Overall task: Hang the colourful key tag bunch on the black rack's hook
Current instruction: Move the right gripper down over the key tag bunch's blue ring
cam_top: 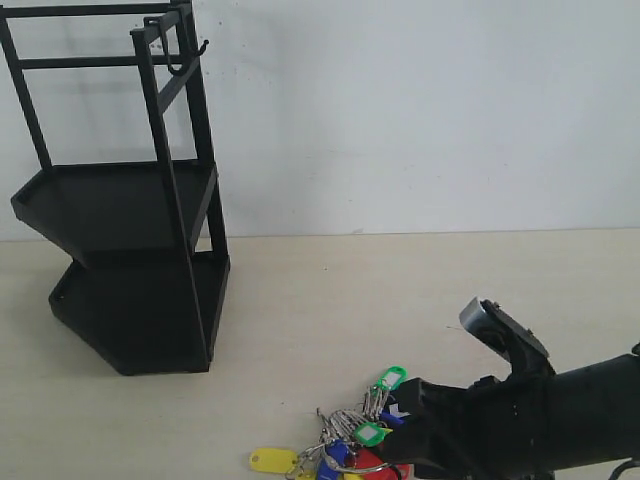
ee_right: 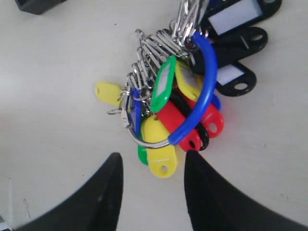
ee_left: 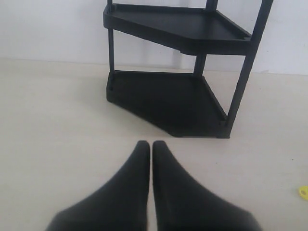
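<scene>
The colourful key tag bunch (cam_top: 345, 448) lies flat on the table near the front edge. Seen from the right wrist, the bunch (ee_right: 166, 86) shows its blue-sleeved ring (ee_right: 206, 91), small silver rings and yellow, green, red and black tags. My right gripper (ee_right: 153, 156) is open just above it, with one fingertip on each side of a yellow tag and touching nothing. The black rack (cam_top: 130, 250) stands at the back left, and its hook (cam_top: 202, 46) sticks out from the top bar. My left gripper (ee_left: 150, 144) is shut and empty, well above the table in front of the rack (ee_left: 178, 96).
The right arm (cam_top: 540, 415) reaches in from the lower right. A white wall stands behind the table. Bare tabletop lies between the rack and the bunch. One yellow tag (ee_left: 303, 191) peeks in at the edge of the left wrist view.
</scene>
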`<state>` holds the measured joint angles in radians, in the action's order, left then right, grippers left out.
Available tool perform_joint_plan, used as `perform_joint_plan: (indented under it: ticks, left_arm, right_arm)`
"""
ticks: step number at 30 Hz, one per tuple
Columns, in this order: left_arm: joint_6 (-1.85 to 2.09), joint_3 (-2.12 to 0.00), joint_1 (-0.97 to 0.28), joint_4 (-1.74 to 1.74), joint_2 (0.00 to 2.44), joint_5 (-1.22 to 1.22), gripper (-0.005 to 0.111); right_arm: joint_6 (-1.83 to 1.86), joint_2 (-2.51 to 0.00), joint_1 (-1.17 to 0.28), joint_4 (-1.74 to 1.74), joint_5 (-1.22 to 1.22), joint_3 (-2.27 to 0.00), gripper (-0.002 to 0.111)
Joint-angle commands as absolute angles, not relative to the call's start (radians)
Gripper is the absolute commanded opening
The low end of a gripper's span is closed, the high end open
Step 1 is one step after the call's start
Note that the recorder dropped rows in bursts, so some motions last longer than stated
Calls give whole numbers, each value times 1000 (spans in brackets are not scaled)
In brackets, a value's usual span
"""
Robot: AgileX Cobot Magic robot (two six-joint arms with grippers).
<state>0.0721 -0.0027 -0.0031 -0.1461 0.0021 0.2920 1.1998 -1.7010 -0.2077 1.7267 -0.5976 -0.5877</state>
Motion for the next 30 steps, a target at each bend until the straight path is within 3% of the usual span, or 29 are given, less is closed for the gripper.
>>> perform_joint_plan:
  ticks: [1, 30]
  left_arm:
    - [75, 0, -1, -141, 0, 285, 4]
    - [75, 0, -1, -141, 0, 285, 4]
  right_arm:
    - [1214, -1738, -208, 1744, -588, -582, 40]
    - [1148, -1788, -208, 1744, -559, -654, 40]
